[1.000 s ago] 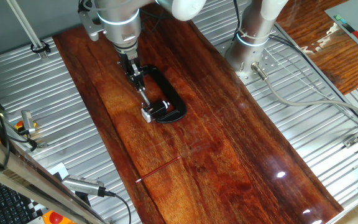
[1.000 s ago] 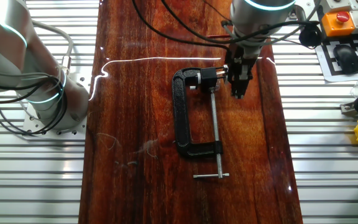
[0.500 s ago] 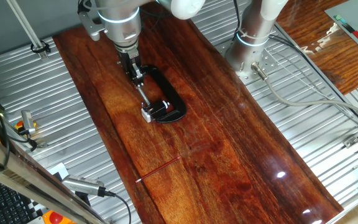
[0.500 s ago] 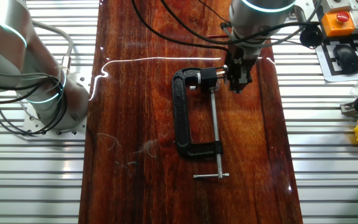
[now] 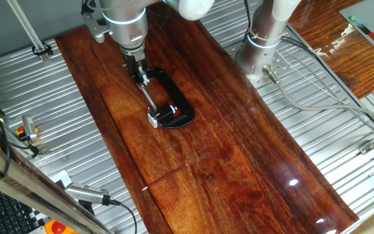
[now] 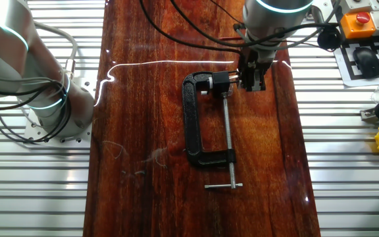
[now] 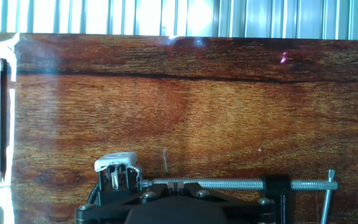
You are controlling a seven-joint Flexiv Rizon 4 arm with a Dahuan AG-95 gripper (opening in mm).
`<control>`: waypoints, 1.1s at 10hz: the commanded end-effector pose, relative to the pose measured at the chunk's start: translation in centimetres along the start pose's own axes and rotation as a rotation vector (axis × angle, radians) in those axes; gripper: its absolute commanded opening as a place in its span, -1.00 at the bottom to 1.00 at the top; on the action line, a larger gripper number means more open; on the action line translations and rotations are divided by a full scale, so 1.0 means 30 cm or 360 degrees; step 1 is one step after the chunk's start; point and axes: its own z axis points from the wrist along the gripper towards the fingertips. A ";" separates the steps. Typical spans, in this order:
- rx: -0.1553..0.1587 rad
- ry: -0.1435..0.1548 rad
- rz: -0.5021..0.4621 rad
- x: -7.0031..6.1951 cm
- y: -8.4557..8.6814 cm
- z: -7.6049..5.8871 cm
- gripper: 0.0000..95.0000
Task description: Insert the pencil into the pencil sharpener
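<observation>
Your hand hangs over the clamp, its grip unreadable, apparently empty; next, reach for the pencil lying on the worktop.

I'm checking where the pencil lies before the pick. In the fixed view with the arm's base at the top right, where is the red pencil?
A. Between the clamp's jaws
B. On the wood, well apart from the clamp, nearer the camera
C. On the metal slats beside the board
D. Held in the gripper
B: the pencil lies flat on the wooden board, well clear of the black clamp, while the gripper hangs by the clamp's far end.
</observation>
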 end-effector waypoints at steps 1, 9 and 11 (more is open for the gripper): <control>-0.0002 0.0001 -0.0035 0.002 0.001 0.001 -1.00; -0.0016 -0.0007 -0.0007 -0.145 -0.005 0.030 -1.00; -0.0010 0.0003 -0.0059 -0.177 -0.004 0.028 -1.00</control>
